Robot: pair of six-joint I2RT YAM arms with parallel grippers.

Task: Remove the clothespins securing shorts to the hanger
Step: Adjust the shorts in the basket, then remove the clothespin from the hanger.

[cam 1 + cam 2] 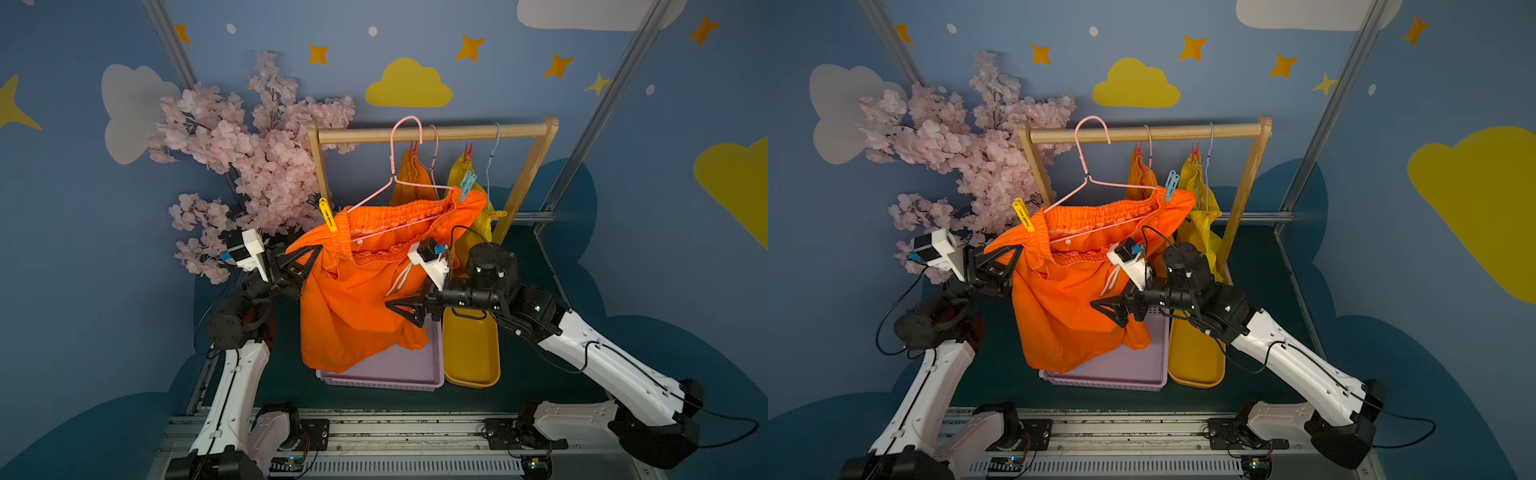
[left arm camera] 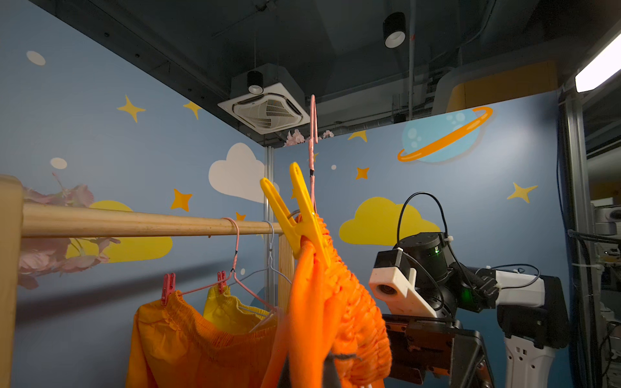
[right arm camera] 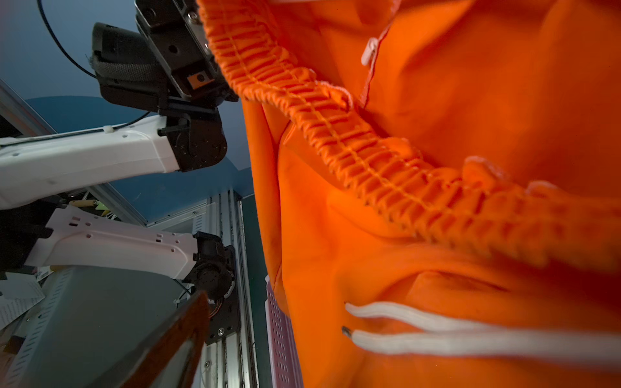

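In a top view my left gripper [image 1: 311,254] is pinched tight on the left corner of the thin, gathered-waist orange shorts [image 1: 357,303]. They hang from the pink wire hanger [image 1: 392,166], held up off the rail, in front of the round wooden bar [image 1: 436,134]. The yellow plastic clothespin [image 1: 327,215] sits just above that pinch on the hanger's left shoulder, its long axis near upright and its handles up. The teal plastic clothespin [image 1: 467,183] bites the opposite shoulder.

In a top view my right gripper [image 1: 1106,309] hangs in front of the shorts below the waistband, jaws spread wide and empty. The yellow clothespin lies up and to its left. The teal one is up and to its right, farther back.

From the left wrist, the yellow clothespin [image 2: 299,215] stands close ahead, handles splayed upward, jaws clamped over waistband and wire. The fabric runs down out of frame, so I can't see my own fingers there.

From the right wrist I get the shorts with their waistband and white drawstring [image 3: 420,332], my left arm and gripper, and one padded finger [image 3: 178,336]; no peg is in frame.

My left is nearer the yellow peg but occupied. I judge the free right must climb and approach a peg's handles from above.
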